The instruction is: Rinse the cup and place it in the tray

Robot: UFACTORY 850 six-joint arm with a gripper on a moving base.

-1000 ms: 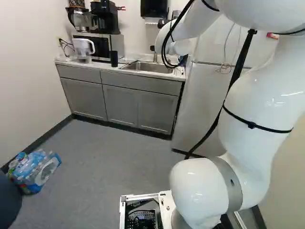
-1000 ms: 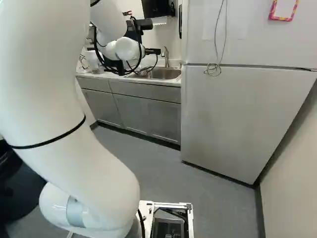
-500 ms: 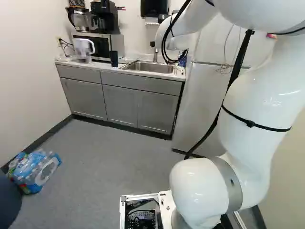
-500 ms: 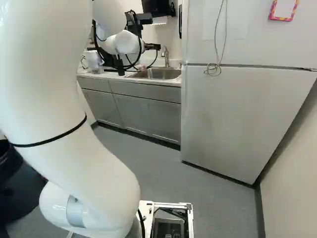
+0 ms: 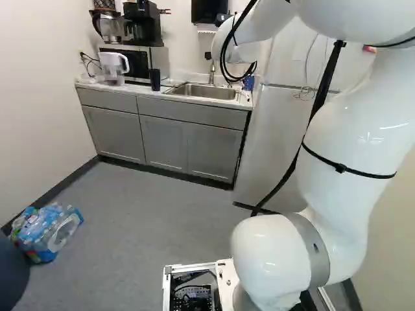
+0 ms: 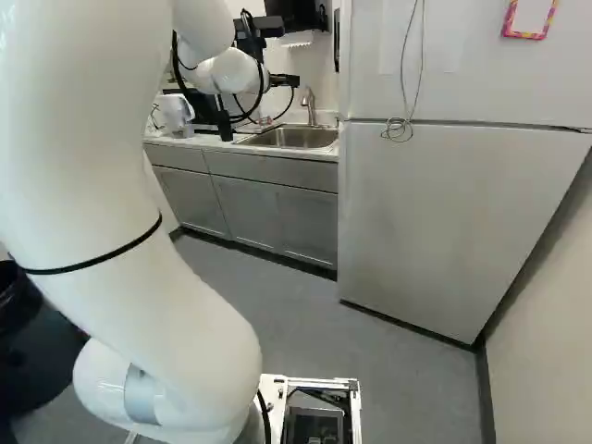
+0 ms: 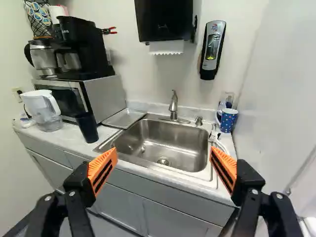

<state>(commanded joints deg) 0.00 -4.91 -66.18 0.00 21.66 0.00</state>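
Gripper: your pincer [image 6: 285,81] is released, its orange-padded fingers spread wide; in the wrist view the pincer [image 7: 163,153] has the sink [image 7: 165,140] ahead and between its fingers.
Cup: you have a blue dotted mug [image 7: 227,120] upright on the counter [image 7: 63,138], beside the sink toward the refrigerator [image 6: 444,222], and a dark tumbler [image 7: 87,127] upright on the microwave side; you cannot tell which is meant.
Tray: the metal tray [image 7: 124,118] lies just beside the sink, between it and the microwave [image 7: 104,96].
Lettering: you can see small print on the coffee maker [image 7: 81,47] and a label on the soap dispenser [image 7: 213,49], plus printed wrap on the bottle pack [image 5: 48,233].
Counter edge: its front edge runs across ahead of your fingers, near side of the sink.
Sides: the refrigerator closes off one end of the counter, with the mug near it; the pitcher [image 7: 43,109] stands beside the microwave at the other.
Faucet: it [image 7: 173,106] rises behind the basin, below the towel dispenser [image 7: 164,20].
Room: floor [image 5: 142,227] stretches between your base and the cabinets [image 5: 165,142].
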